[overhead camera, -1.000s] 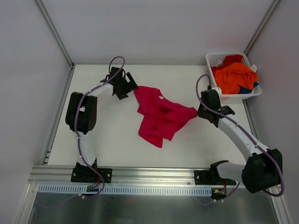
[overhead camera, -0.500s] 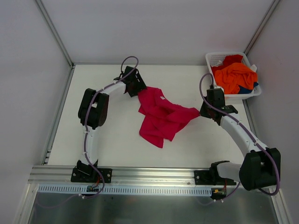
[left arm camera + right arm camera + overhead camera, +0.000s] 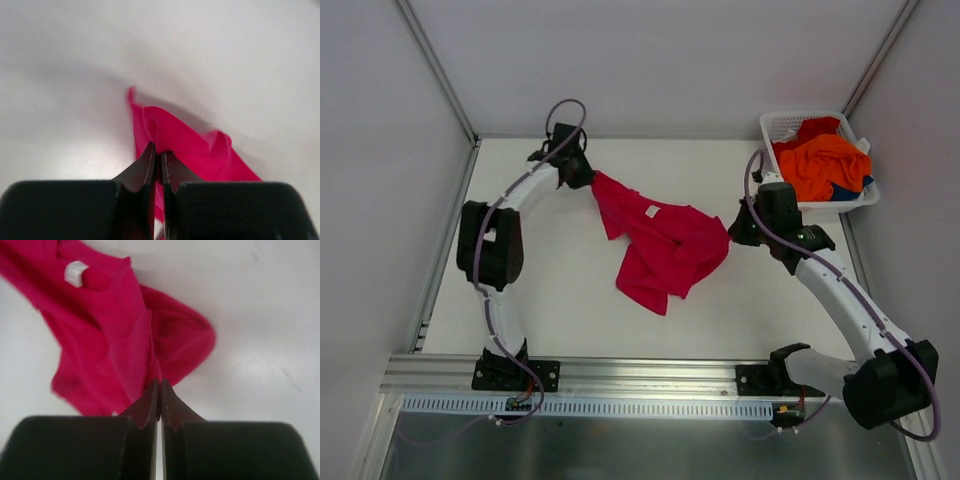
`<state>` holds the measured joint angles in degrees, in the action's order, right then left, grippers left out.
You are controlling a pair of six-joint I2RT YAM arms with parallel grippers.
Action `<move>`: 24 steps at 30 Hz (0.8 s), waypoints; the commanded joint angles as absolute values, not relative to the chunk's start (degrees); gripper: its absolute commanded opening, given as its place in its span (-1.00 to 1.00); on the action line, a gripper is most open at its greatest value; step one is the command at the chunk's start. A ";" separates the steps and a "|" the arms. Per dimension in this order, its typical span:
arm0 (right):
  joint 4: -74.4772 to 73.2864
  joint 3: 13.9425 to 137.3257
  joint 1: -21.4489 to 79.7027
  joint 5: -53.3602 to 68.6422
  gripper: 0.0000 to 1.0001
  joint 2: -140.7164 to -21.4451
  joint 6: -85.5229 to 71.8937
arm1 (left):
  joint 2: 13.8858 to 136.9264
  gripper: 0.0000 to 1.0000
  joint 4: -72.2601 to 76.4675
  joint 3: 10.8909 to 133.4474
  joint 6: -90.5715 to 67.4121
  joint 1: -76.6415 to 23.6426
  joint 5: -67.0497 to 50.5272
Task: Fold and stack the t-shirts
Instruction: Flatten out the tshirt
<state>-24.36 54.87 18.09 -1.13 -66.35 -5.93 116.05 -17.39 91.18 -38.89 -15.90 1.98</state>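
On the white counter (image 3: 560,290), the left pincer (image 3: 582,177) is at the far left side and is clenched on the upper left corner of the magenta-pink t-shirt (image 3: 660,245); the left wrist view shows the cloth (image 3: 175,140) caught between the 2 closed fingers. The shirt lies crumpled in the middle of the counter, stretched between both arms, with its small white label (image 3: 651,211) facing up. The right pincer (image 3: 732,232) is clenched on the shirt's right edge, as the right wrist view shows (image 3: 159,390). At the far right corner stands a white basket (image 3: 782,126) holding the orange t-shirt (image 3: 823,163), with red and blue cloth under it.
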 commanded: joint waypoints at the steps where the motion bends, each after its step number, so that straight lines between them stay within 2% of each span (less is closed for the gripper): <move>1: -26.62 60.72 27.40 1.06 -0.99 -58.81 -6.76 | 97.23 -1.00 -21.08 92.81 -27.54 -7.59 3.61; 5: -28.21 66.52 38.98 0.80 -0.99 -55.29 -9.84 | 87.55 -1.00 -26.53 96.93 -19.88 -4.14 5.70; 8: -30.31 74.07 47.68 -4.20 -0.99 -54.93 -8.79 | 86.04 -1.00 -31.98 107.64 -15.30 -3.87 6.07; 10: -32.77 77.68 50.00 -8.25 -0.99 -55.46 -9.40 | 87.88 -1.00 -35.14 116.86 -14.68 -3.96 2.84; 14: -36.99 72.09 49.49 -15.62 -0.99 -54.49 -14.66 | 95.16 -1.00 -37.26 126.46 -15.30 -8.85 -2.38; 18: -40.69 61.72 44.04 -11.09 -0.99 -54.06 -21.07 | 104.11 -1.00 -37.09 126.74 -15.29 -18.24 -2.72; 22: -44.72 52.58 42.02 -13.97 -0.99 -50.98 -24.86 | 114.85 -1.00 -37.00 126.83 -19.33 -26.70 -2.03; 24: -48.23 48.53 37.20 -12.41 -0.99 -48.79 -26.80 | 121.35 -1.00 -36.21 128.75 -20.21 -31.08 -2.63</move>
<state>-40.86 50.94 41.58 -11.33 -53.10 -21.15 114.96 -32.21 128.35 -17.98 -25.17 -0.91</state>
